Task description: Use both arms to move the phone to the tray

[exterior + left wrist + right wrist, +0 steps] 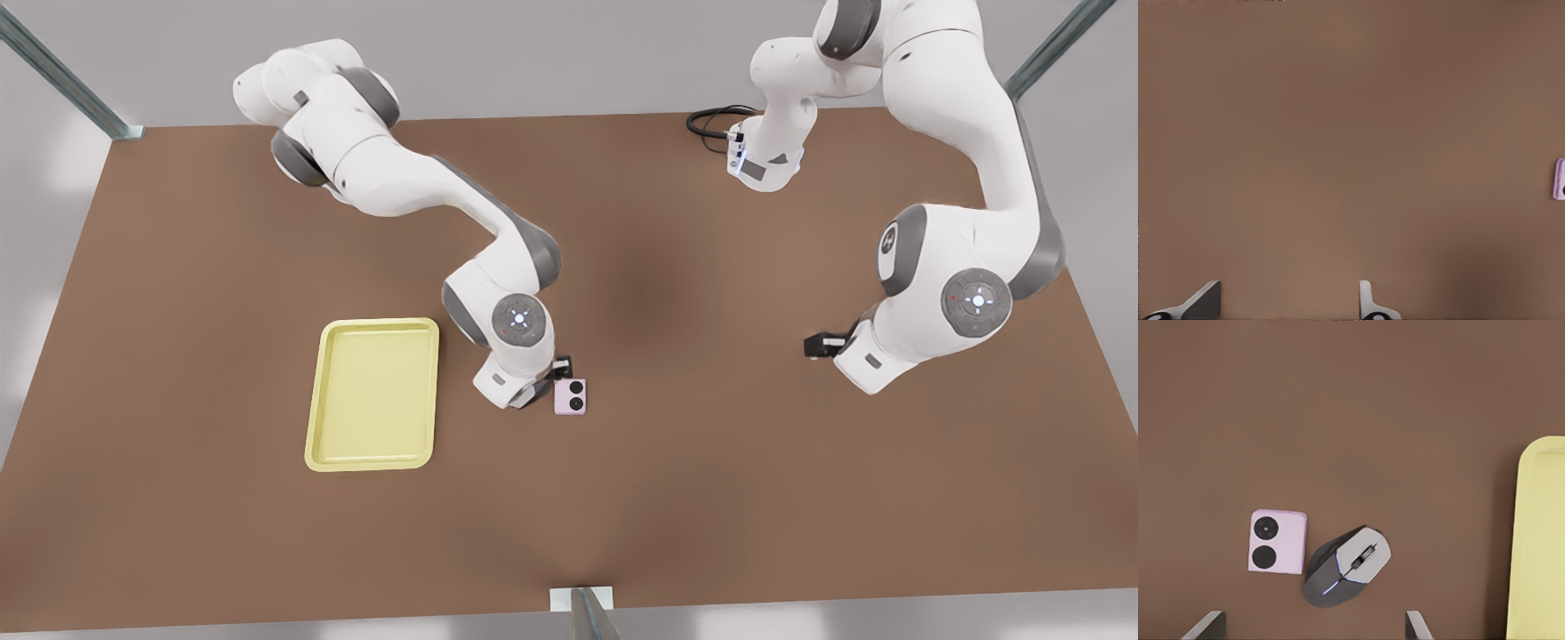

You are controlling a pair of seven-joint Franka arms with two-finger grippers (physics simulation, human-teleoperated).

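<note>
**Q:** Jaws: in what state is each pair?

**A:** Both pairs are released. In the right wrist view the right gripper (pixel 1313 621) shows two fingertips set wide apart with only bare brown surface (pixel 1358 413) between them. In the left wrist view the left gripper (pixel 1288 297) is spread in the same way and grasps nothing.

**Q:** Where does each gripper stand?

**A:** The right gripper (pixel 558 368) belongs to the arm on the front view's left. It hangs well above the surface (pixel 711 462), just beside the phone (pixel 570 396). The left gripper (pixel 822 345) belongs to the arm on the front view's right. It waits over open surface, well apart from the phone.

**Q:** Where is the phone?

**A:** The phone (pixel 1277 541) lies flat on the surface, not in the tray, with its two black camera circles facing up. In the front view it sits to the right of the pale yellow tray (pixel 382 324), with the right arm's wrist between the two. In the left wrist view only a pink edge of the phone (pixel 1559 179) enters the picture.

**Q:** What else lies near it?

**A:** A grey-and-silver computer mouse (pixel 1346 567) rests just beside the phone, on the side toward the tray (pixel 1538 540). Whether mouse and phone touch cannot be told. The tray lies flat and holds nothing.
</note>
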